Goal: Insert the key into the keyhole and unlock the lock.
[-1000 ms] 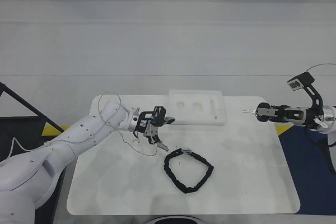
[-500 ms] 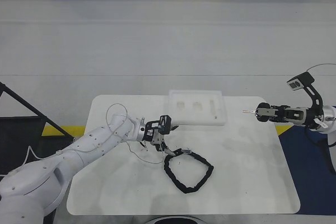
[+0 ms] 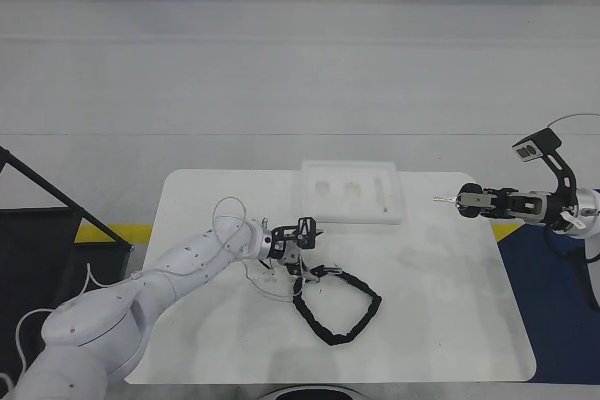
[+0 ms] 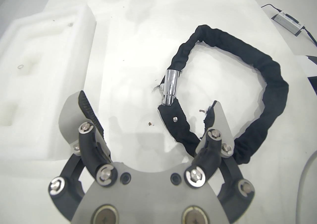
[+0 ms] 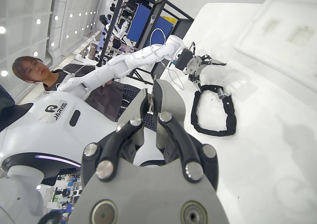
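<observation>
Your left tool (image 4: pixel 148 101) has advanced across the counter (image 3: pixel 450 300) to the lock (image 3: pixel 335 305) and is wide open beside its chrome barrel (image 4: pixel 170 87). Grip that barrel squarely, with the keyhole toward the key (image 3: pixel 442 200) pinched in your right tool (image 3: pixel 458 200), well apart.

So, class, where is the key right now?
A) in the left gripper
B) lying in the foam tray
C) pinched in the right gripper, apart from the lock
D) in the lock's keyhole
C: the key sticks out of the shut right gripper, well apart from the chain lock.
</observation>
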Robot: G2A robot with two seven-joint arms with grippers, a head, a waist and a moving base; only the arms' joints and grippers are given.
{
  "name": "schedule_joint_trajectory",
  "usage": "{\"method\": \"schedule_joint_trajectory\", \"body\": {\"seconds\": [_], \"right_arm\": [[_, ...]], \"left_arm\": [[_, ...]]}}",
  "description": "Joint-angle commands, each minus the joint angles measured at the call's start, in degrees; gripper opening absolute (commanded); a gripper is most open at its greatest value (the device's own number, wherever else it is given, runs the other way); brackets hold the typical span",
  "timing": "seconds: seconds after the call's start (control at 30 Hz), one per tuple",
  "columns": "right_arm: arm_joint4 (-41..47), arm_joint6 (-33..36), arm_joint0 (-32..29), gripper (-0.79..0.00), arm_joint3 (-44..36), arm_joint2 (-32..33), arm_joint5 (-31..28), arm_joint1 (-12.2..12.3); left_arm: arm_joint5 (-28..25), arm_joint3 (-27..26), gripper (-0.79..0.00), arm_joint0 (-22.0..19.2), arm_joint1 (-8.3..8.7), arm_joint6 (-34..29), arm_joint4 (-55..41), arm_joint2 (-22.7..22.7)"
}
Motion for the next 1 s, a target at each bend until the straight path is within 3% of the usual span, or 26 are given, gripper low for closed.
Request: {"method": "schedule_joint_trajectory", "body": {"seconds": [0.0, 0.17, 0.37, 0.43, 0.83, 0.93, 0.97], "right_arm": [[0.0, 0.0, 0.0, -0.785, 0.0, 0.0, 0.0, 0.0], [0.0, 0.0, 0.0, -0.785, 0.0, 0.0, 0.0, 0.0], [0.0, 0.0, 0.0, -0.785, 0.0, 0.0, 0.0, 0.0], [0.0, 0.0, 0.0, -0.785, 0.0, 0.0, 0.0, 0.0], [0.0, 0.0, 0.0, -0.785, 0.0, 0.0, 0.0, 0.0], [0.0, 0.0, 0.0, -0.785, 0.0, 0.0, 0.0, 0.0], [0.0, 0.0, 0.0, -0.785, 0.0, 0.0, 0.0, 0.0]], "left_arm": [[0.1, 1.3, 0.000, 0.2, -1.13, 0.1, 0.4, 0.2], [0.1, 4.7, 0.000, 0.7, -3.86, 0.6, 2.2, 0.6], [1.2, 7.9, -0.182, 1.1, -6.05, 3.4, 5.1, 0.7], [1.4, 8.9, -0.292, 1.4, -6.52, 4.6, 6.3, 0.7], [2.9, 12.5, -0.406, 1.7, -8.70, 7.8, 11.4, 0.6], [3.7, 12.7, -0.471, 1.8, -9.16, 7.9, 12.9, 0.7], [4.1, 12.8, -0.529, 1.8, -9.29, 8.0, 13.3, 0.6]]}}
